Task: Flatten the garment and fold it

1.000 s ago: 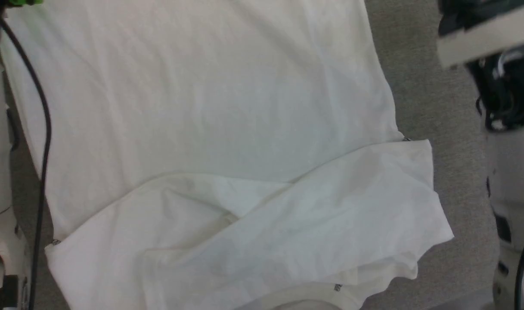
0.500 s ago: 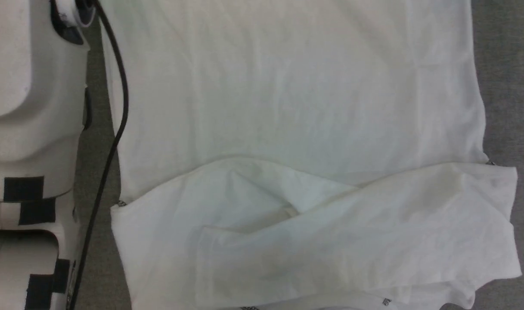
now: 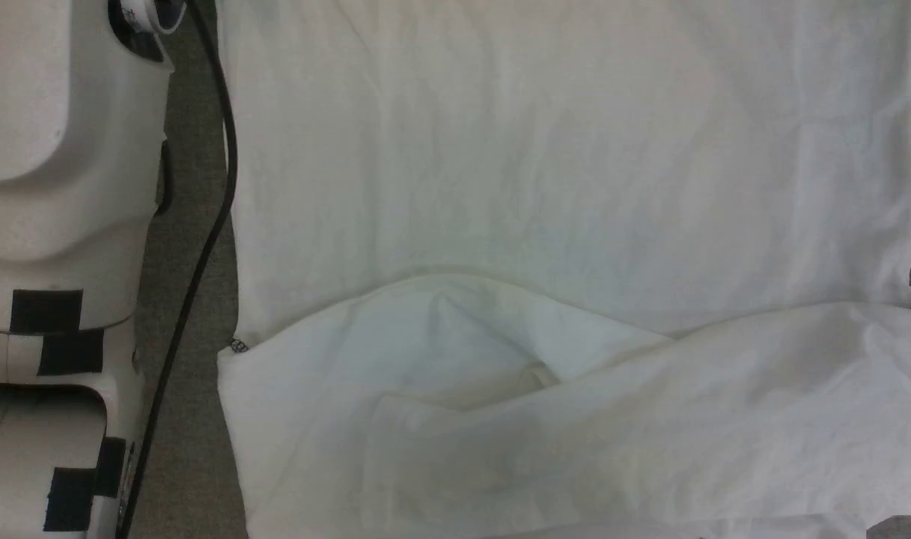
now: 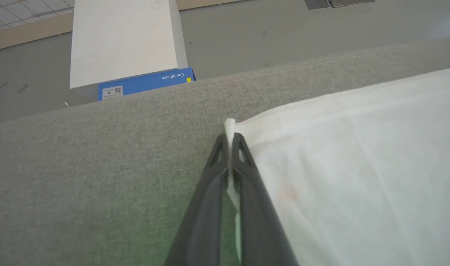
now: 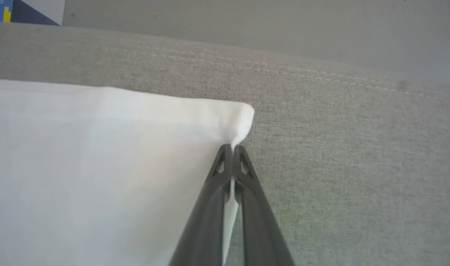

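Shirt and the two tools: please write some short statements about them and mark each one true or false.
1. The left tool is shut on a corner of the shirt. True.
2. The right tool is open and hangs above the shirt. False: it is shut on another corner of the shirt.
3. The shirt lies on a grey fabric surface. True.
4. In the head view, both sleeves are stretched straight out to the sides. False: a sleeve lies folded across the body of the shirt.
5. A blue box stands on the shirt. False: it is beyond the far edge of the surface, by a white box.
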`<state>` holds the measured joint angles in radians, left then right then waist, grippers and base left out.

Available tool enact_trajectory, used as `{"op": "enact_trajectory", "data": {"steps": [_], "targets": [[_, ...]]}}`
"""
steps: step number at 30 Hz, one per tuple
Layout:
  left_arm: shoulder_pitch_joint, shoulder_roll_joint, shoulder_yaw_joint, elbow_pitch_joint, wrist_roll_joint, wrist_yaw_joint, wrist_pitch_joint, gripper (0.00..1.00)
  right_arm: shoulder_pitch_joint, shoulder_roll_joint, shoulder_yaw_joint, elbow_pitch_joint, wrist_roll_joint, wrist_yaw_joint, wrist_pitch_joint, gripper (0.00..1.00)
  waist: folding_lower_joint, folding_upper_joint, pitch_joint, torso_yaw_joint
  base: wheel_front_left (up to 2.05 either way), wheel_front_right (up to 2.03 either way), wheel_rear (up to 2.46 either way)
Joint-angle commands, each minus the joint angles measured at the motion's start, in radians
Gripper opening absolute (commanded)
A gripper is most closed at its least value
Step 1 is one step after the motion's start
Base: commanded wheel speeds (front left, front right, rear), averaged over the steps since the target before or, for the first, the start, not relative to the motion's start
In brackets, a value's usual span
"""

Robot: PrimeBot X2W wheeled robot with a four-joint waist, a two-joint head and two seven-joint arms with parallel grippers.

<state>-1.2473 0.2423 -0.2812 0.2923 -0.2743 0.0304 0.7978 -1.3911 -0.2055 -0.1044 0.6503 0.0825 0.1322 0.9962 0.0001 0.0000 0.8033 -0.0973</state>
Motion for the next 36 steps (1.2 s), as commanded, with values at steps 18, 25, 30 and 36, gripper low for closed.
{"op": "enact_trajectory", "data": {"steps": [18, 25, 30, 36], "targets": [[-0.054, 0.074, -0.01, 0.078, 0.102, -0.012, -0.54, 0.0, 0.117, -0.047, 0.074, -0.134, 0.069, -0.002, -0.59, 0.0, -0.0001, 0.0, -0.069, -0.032, 0.0, 0.0, 0.0], [0.158, 0.084, 0.01, 0.037, 0.038, -0.031, -0.703, 0.0, 0.34, -0.089, 0.18, -0.24, 0.233, -0.002, -0.79, 0.0, -0.0001, 0.0, -0.217, -0.032, 0.0, 0.0, 0.0], [0.419, 0.109, 0.02, -0.092, -0.016, -0.036, -0.737, 0.0, 0.574, -0.117, 0.204, -0.379, 0.337, -0.002, -0.864, 0.0, -0.0001, 0.0, -0.346, -0.036, 0.0, 0.0, 0.0], [0.764, 0.141, 0.045, -0.272, -0.084, 0.003, -0.69, 0.0, 0.881, -0.12, 0.158, -0.534, 0.362, -0.002, -0.854, 0.0, -0.0001, 0.0, -0.472, -0.034, 0.0, 0.0, 0.0]]}}
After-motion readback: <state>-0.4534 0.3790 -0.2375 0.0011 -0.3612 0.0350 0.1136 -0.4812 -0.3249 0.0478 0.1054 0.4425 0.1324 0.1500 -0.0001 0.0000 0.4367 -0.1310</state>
